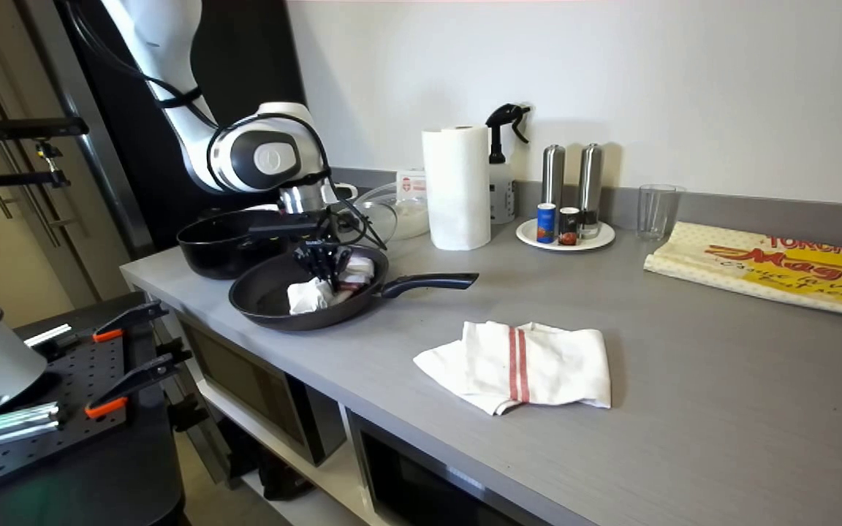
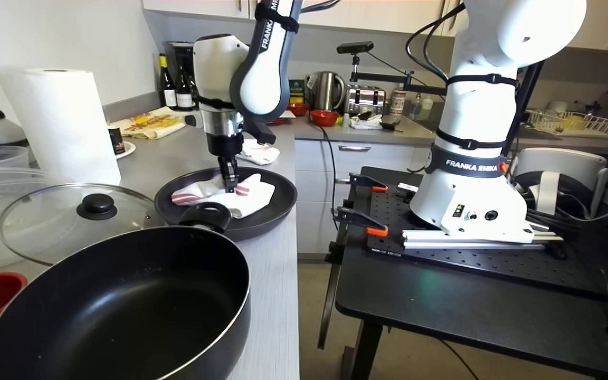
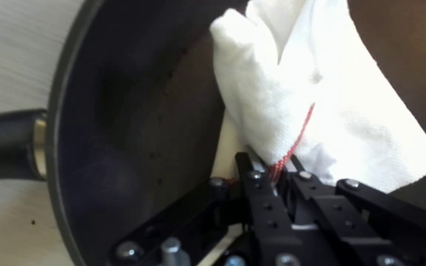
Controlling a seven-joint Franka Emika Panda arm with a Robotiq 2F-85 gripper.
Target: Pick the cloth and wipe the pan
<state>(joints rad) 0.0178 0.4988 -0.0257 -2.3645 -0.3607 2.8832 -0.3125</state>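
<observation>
The dark frying pan [image 1: 256, 296] lies on the grey counter, also in an exterior view [image 2: 282, 203] and the wrist view [image 3: 135, 111]. A white cloth with red stripes [image 1: 310, 296] lies bunched inside the pan; it shows in an exterior view [image 2: 256, 200] and the wrist view [image 3: 331, 111]. My gripper [image 1: 332, 279] points down into the pan, seen too in an exterior view [image 2: 230, 188]. In the wrist view, the fingers [image 3: 272, 166] are shut on a red-striped fold of this cloth. The fingertips' lower ends are hidden by cloth.
A second folded striped cloth [image 1: 560, 365] lies on the counter near the pan's handle [image 1: 432, 283]. A deep black pot [image 2: 119, 311] stands close beside the pan, with a glass lid [image 2: 50, 227] nearby. A paper towel roll [image 1: 457, 190] and a plate of mills [image 1: 527, 234] stand behind.
</observation>
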